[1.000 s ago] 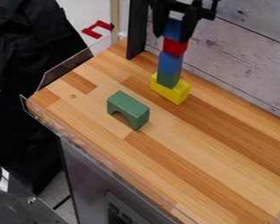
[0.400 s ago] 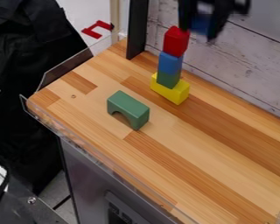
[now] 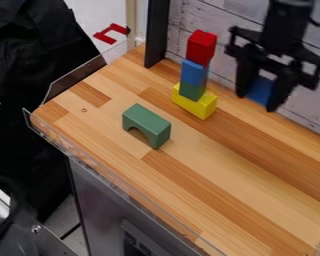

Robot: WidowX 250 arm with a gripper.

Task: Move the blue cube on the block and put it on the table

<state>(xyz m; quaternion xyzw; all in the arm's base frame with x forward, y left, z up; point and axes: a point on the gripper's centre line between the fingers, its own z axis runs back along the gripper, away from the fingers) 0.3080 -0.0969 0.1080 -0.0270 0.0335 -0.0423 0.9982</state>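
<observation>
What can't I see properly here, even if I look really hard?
- Camera view, held blue cube: two of its sides, covered by the hand.
- Camera view, block tower: its back, hidden behind its front.
- Camera view, dark panel: its upper part, cut off by the top edge.

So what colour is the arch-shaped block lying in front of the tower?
The arch-shaped block is plain green, best seen in the camera view.

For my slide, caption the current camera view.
Jaws grip a blue cube beside a red-topped block tower.
</observation>
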